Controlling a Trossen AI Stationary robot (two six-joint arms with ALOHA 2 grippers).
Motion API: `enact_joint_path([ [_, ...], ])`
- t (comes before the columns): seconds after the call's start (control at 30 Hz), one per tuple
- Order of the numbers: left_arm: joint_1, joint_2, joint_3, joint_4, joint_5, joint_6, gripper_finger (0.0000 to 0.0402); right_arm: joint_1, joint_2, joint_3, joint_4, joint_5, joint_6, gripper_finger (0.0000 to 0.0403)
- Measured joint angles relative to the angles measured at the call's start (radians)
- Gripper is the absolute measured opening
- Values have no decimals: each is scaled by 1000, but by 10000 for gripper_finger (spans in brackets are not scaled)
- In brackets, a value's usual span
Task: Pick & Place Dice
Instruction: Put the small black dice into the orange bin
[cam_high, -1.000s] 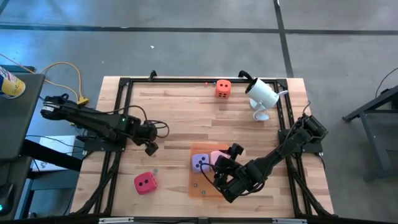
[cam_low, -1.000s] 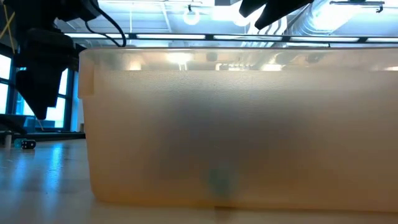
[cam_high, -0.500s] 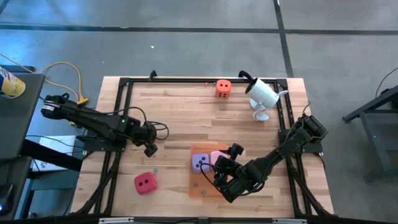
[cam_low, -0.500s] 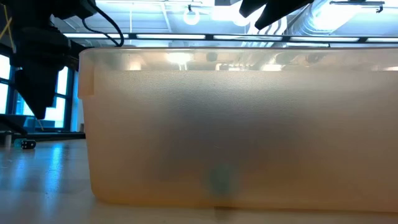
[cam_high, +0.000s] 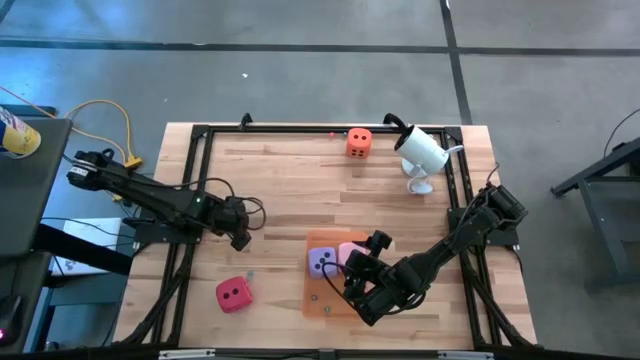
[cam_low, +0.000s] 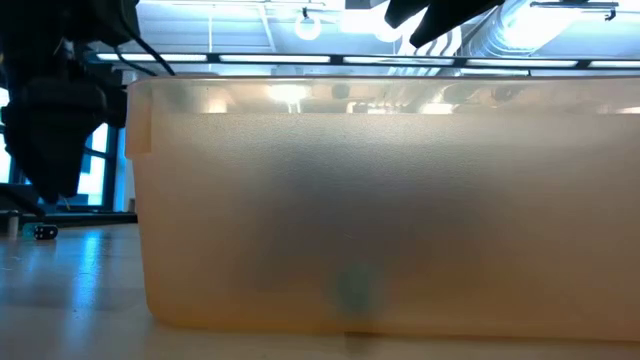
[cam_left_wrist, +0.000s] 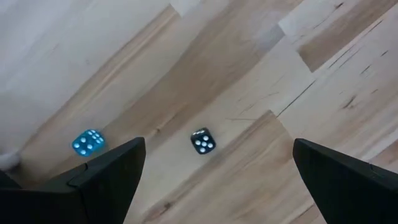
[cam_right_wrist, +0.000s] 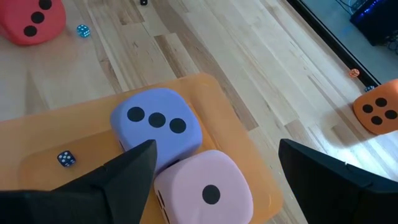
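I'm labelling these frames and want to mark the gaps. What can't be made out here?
- Low view: the orange container fills the frame and hides most of the dice and most of the table.
- Right wrist view: red die cut off by the edge.
- High view: tiny dice too small to read.

A lab or workshop: concrete floor (cam_high: 300, 80); ceiling strip lights (cam_low: 300, 25); exposed ducts (cam_low: 540, 30).

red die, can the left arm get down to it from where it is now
Probably yes. The red die sits on bare wood near the table's front left, with only a tiny teal die beside it. The left gripper hangs open just above and behind it, and the right gripper is off by the orange tray.
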Motion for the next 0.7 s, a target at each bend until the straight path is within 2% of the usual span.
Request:
enact_joint_path([
  [0.2, 0, 13, -1, 28, -4, -16, 396, -5, 0, 0, 0, -1, 3, 327],
  [0.27, 0, 32, -2, 33, -29, 31, 396, -5, 0, 0, 1, -1, 3, 327],
  [0.7, -27, 255, -1, 91, 19, 2, 396, -4, 0, 0, 4, -1, 3, 327],
])
